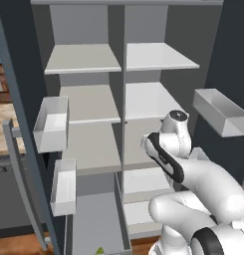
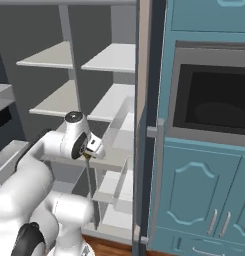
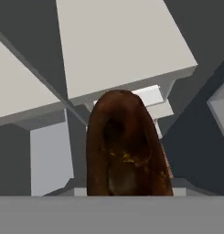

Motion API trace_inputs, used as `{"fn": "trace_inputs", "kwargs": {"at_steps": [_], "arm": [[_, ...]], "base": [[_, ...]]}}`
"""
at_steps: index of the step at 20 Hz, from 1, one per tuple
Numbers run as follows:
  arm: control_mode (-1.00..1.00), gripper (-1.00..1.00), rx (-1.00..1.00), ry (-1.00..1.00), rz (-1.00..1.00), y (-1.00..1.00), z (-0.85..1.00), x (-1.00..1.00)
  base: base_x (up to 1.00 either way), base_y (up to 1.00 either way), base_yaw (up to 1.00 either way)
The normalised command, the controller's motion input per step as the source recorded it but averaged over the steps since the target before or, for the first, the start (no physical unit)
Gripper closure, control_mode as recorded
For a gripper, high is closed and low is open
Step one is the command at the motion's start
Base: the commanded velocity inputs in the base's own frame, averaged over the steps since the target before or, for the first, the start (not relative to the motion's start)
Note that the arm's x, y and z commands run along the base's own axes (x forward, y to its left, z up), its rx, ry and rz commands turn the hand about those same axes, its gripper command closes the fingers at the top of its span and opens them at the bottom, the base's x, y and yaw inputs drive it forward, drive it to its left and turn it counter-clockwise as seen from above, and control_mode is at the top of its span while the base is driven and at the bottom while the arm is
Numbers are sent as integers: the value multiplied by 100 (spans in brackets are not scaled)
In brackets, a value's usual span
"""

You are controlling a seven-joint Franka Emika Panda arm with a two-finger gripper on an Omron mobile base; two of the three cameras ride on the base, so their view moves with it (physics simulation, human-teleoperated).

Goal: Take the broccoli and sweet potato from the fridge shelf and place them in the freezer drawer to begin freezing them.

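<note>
The sweet potato (image 3: pixel 127 146) stood large and close before the hand camera, a dark brown oblong with orange flecks, rising from between the jaws, which were pinched on it. Behind it lay the pale fridge shelves (image 3: pixel 118 45), seen from above their front edges. In the left base view the broccoli (image 1: pixel 99 250) (a tiny yellow-green clump) sat on the floor of the open freezer drawer (image 1: pixel 93 219), near its front edge. The white arm (image 1: pixel 193 184) reached toward the middle shelves, right of the central divider (image 1: pixel 122 99).
</note>
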Motion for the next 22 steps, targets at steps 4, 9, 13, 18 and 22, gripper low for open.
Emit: {"fn": "trace_inputs", "kwargs": {"at_steps": [4,9,13,18,22], "arm": [[100,100,0,0,0,0,0,0],[100,100,0,0,0,0,0,0],[100,100,0,0,0,0,0,0],[100,100,0,0,0,0,0,0],[-100,100,0,10,24,4,-51,6]], "base": [[-78,31,2],[-48,35,4],[-8,44,8],[-11,36,10],[0,0,0]]}}
